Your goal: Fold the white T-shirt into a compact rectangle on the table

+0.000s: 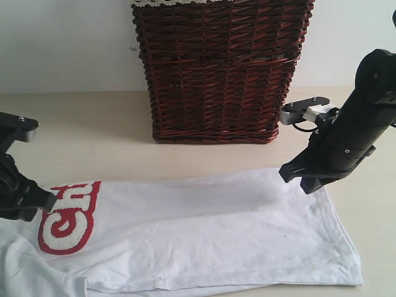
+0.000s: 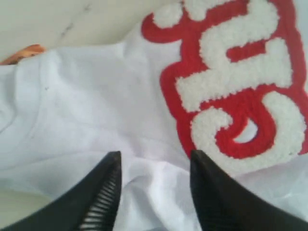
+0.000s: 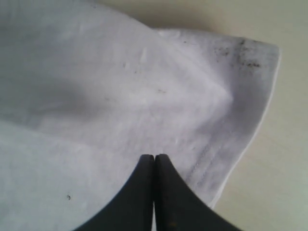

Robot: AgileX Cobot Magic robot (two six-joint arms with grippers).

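The white T-shirt [image 1: 216, 235] lies on the table [image 1: 86, 124] as a long band running left to right, with its red-outlined fuzzy lettering [image 1: 65, 219] at the left end. My left gripper [image 1: 48, 201] hovers at that end, right beside the letters. Its jaws stand open over rumpled cloth [image 2: 96, 96], with nothing pinched between them [image 2: 154, 156]. An orange tag [image 2: 26, 52] peeks out at the shirt's edge. My right gripper [image 1: 308, 184] sits over the shirt's far right corner [image 3: 231, 72], shut [image 3: 154, 156], and no cloth shows between its fingers.
A dark wicker basket [image 1: 219, 68] with a lace-trimmed lining stands at the back middle of the table, just behind the shirt. Bare table shows to the left of the basket and to the right of the shirt's hem [image 1: 356, 266].
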